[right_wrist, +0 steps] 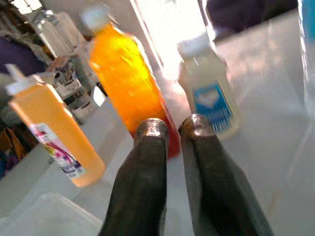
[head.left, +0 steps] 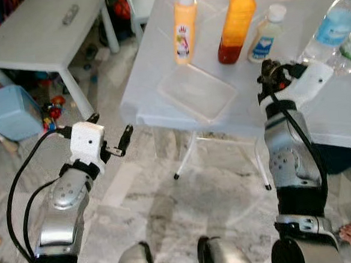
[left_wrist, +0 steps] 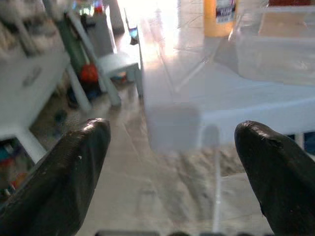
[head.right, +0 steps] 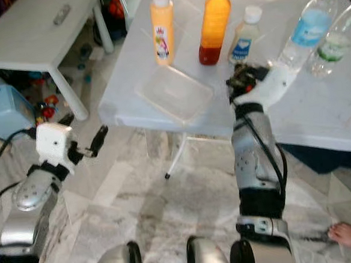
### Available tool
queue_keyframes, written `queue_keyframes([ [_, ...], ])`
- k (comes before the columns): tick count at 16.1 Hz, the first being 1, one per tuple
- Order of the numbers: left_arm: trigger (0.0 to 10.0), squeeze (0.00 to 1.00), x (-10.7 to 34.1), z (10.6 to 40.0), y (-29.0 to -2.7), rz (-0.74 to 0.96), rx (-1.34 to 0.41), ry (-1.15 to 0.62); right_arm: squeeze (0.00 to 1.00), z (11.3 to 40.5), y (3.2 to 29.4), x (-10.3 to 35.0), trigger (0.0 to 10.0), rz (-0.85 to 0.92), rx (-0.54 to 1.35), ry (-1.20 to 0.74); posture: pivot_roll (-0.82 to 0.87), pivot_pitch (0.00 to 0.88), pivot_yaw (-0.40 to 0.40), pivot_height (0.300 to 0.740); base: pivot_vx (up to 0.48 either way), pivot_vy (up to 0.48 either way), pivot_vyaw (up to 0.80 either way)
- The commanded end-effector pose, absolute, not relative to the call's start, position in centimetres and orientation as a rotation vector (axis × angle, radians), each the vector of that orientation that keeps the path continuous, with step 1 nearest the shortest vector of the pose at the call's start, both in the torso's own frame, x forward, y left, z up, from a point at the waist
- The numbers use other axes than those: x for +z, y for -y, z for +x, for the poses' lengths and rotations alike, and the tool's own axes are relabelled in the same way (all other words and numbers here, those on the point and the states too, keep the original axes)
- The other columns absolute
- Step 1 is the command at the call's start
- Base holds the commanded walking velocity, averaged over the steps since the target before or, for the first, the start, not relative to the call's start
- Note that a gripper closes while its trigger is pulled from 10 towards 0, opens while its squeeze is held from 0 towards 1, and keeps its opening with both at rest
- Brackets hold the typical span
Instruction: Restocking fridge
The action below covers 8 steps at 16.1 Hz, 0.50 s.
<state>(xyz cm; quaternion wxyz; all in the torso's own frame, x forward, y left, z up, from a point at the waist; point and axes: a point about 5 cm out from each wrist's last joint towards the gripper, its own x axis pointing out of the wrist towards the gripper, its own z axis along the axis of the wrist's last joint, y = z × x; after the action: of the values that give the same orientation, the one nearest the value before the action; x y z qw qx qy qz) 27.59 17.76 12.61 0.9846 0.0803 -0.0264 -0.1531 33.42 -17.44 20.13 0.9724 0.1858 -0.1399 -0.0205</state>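
Standing at the white table [head.left: 180,116], the robot has drinks lined up in front of it, and none is picked up yet. Going from big to small: the table, then a flat clear tub [head.left: 198,91] near its edge, then the bottles behind it. A tall orange bottle [head.left: 236,23] stands in the middle, a yellow bottle [head.left: 185,29] to its left and a small pale bottle [head.left: 265,36] to its right. A water bottle [head.left: 332,26] stands further right. The right gripper [right_wrist: 173,129] is over the table, pointing at the orange bottle, with its fingers pressed together and holding nothing. The left gripper [head.left: 110,133] hangs off the table's corner, over the floor, with its fingers spread wide and empty. To do this step well, I think the right fingers must spread first, then slide around the middle of one bottle. The bottles stand close, so it should go slowly and not knock a neighbour over.
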Motion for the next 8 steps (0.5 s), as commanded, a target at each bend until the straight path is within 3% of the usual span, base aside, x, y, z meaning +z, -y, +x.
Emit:
queue_keyframes([
  [1,10.0,0.00,12.3,27.1,-18.2,0.133,-0.299,0.026,1.00,32.9,17.4,21.0,10.0,0.313,-0.045,0.328,0.03,0.116,-0.007,0.740,0.000,0.000,0.00],
  [4,10.0,0.00,11.9,26.9,-17.9,0.095,-0.306,0.006,1.00,31.2,17.4,20.3,10.0,0.216,-0.038,0.328,0.01,0.104,-0.023,0.740,0.000,0.000,0.00],
  [8,10.0,0.00,12.0,27.6,-15.5,0.059,-0.413,-0.008,1.00,28.5,15.9,17.7,10.0,0.183,0.034,0.233,-0.02,0.101,-0.029,0.740,0.000,0.000,0.00],
])
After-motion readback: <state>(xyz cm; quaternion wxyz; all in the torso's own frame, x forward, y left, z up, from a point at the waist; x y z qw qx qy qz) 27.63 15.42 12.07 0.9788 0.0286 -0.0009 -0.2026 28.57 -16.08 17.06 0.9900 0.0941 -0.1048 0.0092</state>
